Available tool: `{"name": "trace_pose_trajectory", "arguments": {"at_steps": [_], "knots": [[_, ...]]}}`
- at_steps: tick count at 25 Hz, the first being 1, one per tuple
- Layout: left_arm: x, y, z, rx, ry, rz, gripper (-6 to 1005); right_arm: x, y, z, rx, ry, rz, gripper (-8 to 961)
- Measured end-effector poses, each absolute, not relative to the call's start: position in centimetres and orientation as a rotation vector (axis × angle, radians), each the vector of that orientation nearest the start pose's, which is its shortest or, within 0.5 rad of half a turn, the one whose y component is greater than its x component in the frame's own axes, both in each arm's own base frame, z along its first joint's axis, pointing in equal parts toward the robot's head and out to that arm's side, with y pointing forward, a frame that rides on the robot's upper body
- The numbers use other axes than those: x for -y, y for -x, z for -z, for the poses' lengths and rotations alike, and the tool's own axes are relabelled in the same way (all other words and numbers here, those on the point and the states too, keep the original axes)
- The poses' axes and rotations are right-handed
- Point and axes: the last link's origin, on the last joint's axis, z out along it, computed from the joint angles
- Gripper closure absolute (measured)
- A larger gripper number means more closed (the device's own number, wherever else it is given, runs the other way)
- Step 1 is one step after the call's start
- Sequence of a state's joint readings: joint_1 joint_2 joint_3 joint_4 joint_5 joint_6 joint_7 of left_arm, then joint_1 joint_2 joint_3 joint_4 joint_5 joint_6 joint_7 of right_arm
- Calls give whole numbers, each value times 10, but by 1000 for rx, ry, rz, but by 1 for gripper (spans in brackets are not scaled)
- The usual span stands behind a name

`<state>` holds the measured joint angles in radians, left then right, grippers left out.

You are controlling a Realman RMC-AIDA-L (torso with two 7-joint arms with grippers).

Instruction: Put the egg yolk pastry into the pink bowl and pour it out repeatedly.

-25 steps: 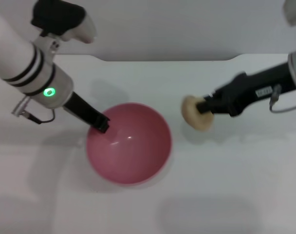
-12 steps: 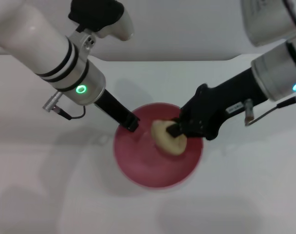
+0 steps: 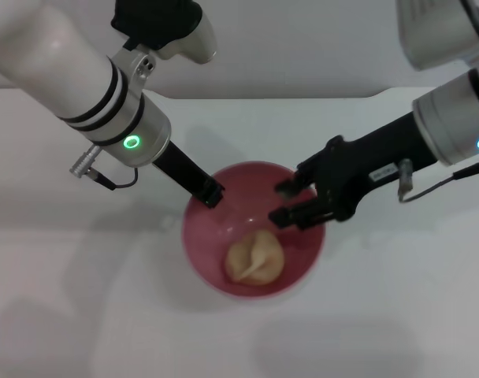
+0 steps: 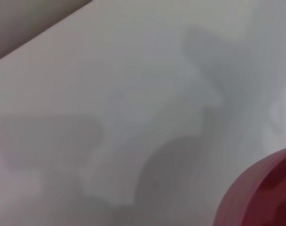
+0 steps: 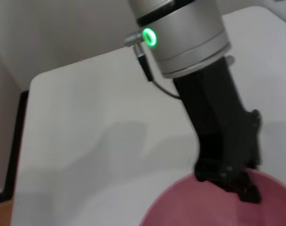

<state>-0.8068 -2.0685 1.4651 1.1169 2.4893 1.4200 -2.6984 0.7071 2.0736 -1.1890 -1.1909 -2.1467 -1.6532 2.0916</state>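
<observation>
The pink bowl [image 3: 220,228] is held up over the white table in the middle of the head view. The egg yolk pastry [image 3: 255,261], a pale tan ball, lies inside it at the bottom near the front wall. My left gripper [image 3: 210,193] is shut on the bowl's far-left rim. My right gripper [image 3: 285,202] is open and empty, with its fingers spread just above the bowl's right rim. The right wrist view shows the left gripper [image 5: 231,181] clamped on the bowl's rim [image 5: 190,202]. The left wrist view shows only a part of the bowl [image 4: 263,195] and the table.
The white table [image 3: 82,315] spreads all around the bowl. Its far edge [image 3: 271,96] meets a grey wall behind. Both arms reach in over the table from the left and the right.
My right gripper carried the pastry over the bowl, opened and let it drop in. Earlier, my left gripper shifted the bowl to the right.
</observation>
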Motion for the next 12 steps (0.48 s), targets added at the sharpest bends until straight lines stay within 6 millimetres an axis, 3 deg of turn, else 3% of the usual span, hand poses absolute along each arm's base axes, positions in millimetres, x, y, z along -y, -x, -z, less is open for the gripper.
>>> {"name": "trace_pose_trajectory", "arguments": {"at_steps": [4,5,7,12], "knots": [[-389,146,35,976,2586,-355,1000,-367,-144,-21,-741,2921,-142,553],[-394,151,30,952,2547,-289,1000,-370,-160,-34,-851,2836,-168,533],[-394,153,27,933,2534,-258,1000,-371,-169,-39,-901,2796,-173,492],[-384,150,20,694,2510,-95,1001,-363,-218,-58,-1129,2622,-207,386]]}}
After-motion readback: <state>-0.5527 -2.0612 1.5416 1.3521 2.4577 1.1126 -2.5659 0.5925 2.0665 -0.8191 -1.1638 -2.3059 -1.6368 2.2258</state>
